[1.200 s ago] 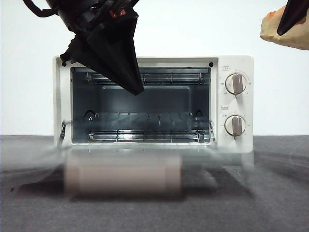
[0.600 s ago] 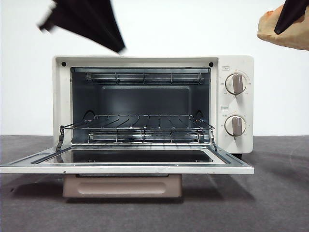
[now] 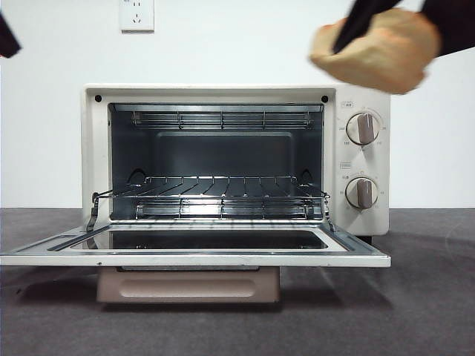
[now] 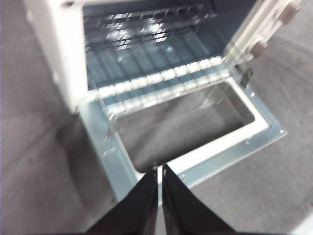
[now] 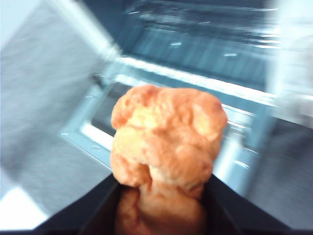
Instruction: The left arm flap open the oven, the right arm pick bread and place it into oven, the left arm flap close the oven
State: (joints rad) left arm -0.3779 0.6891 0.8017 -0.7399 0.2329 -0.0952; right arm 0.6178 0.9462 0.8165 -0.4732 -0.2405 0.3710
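The cream-white oven (image 3: 364, 100) stands in the middle with its glass door (image 3: 200, 256) folded down flat and the wire rack (image 3: 211, 189) showing inside. My right gripper (image 3: 356, 30) is shut on the lumpy golden bread (image 3: 378, 52) and holds it high at the oven's upper right, above the knobs. In the right wrist view the bread (image 5: 166, 142) sits between the jaws, over the open door (image 5: 98, 122). My left gripper (image 4: 160, 174) is shut and empty, above the door's front edge (image 4: 215, 156); in the front view it is only a dark tip (image 3: 6, 37) at the top left.
Two round knobs (image 3: 362, 127) sit on the oven's right panel. The tan handle (image 3: 189, 285) hangs below the open door, close to the grey tabletop (image 3: 415, 311). A wall socket (image 3: 136, 13) is on the white wall behind.
The oven door dropped fully open. My left gripper withdrew up and left, nearly out of the front view. My right gripper carried the bread leftward toward the oven.
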